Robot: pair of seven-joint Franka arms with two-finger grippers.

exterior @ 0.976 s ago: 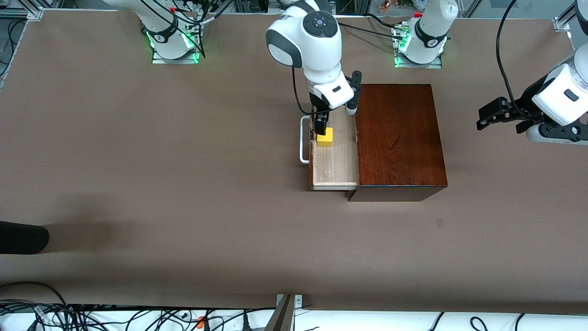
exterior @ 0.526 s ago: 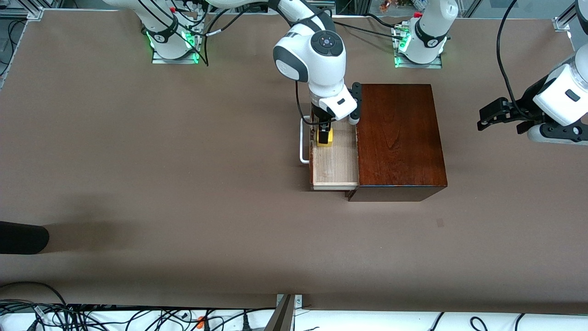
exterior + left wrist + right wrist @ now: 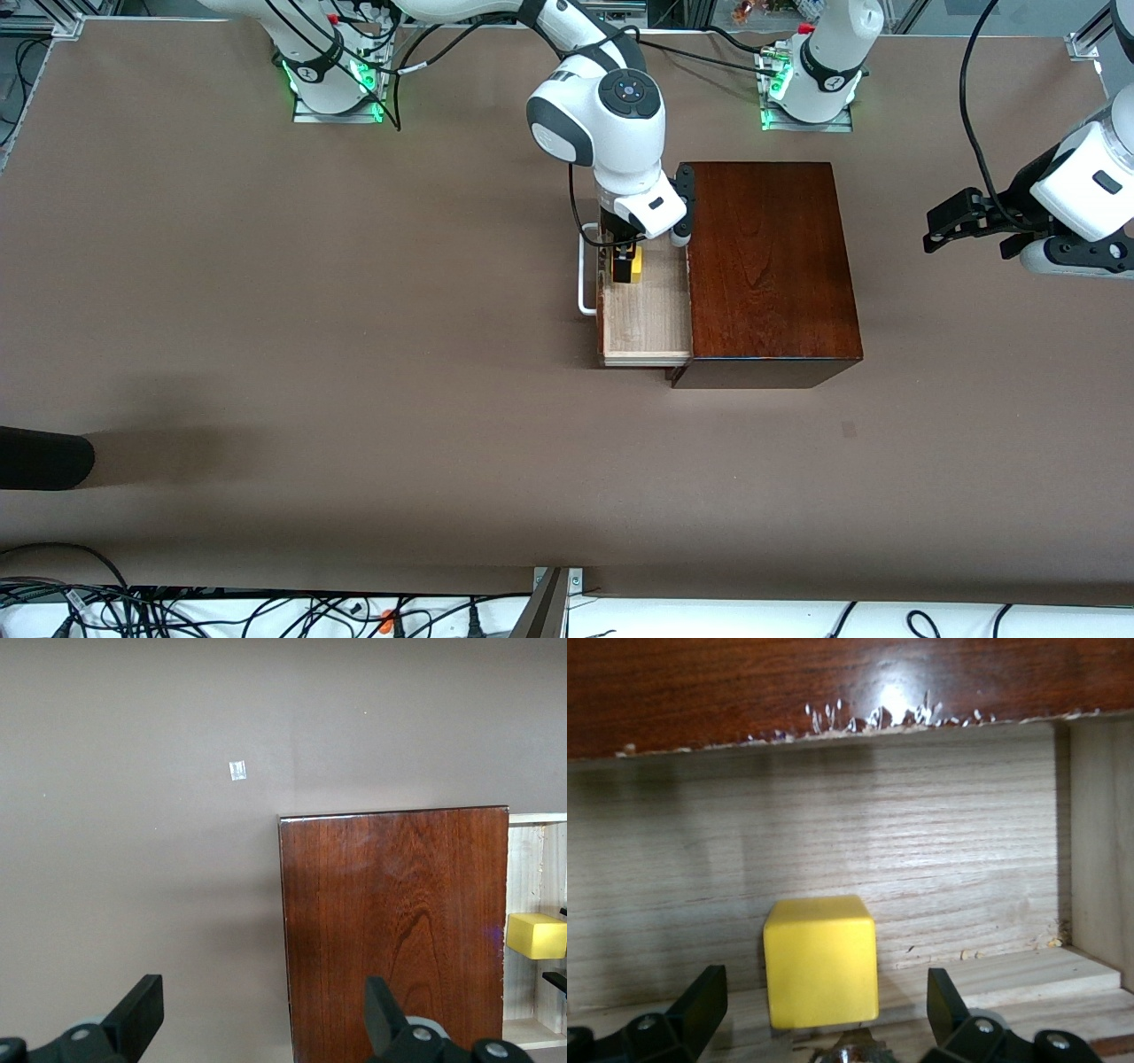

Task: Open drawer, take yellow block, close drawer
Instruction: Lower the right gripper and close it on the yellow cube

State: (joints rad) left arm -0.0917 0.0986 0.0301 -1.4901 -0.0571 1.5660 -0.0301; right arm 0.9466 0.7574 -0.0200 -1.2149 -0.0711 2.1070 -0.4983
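The drawer (image 3: 647,310) stands pulled out, holding the yellow block (image 3: 631,265), a small bright cube. The right tool (image 3: 625,259) hangs spread around it; the left tool (image 3: 961,226) waits spread over the counter (image 3: 354,354).

— What is sitting on the brown matte tabletop (image 3: 266,310)?

— A dark reddish-brown wooden box (image 3: 771,266) is standing toward the left arm's end, closer to the edge where the bases are. A small pale square mark (image 3: 850,430) is showing between it and the edge nearest the camera.

— And along the edges?

— A black rounded object (image 3: 44,458) is poking in over the right arm's end edge, near the camera-side corner, and is casting a shadow. Tangled black cables (image 3: 177,611) are lying just outside the camera-side edge, and a grey metal bracket (image 3: 551,602) is sitting at its middle.
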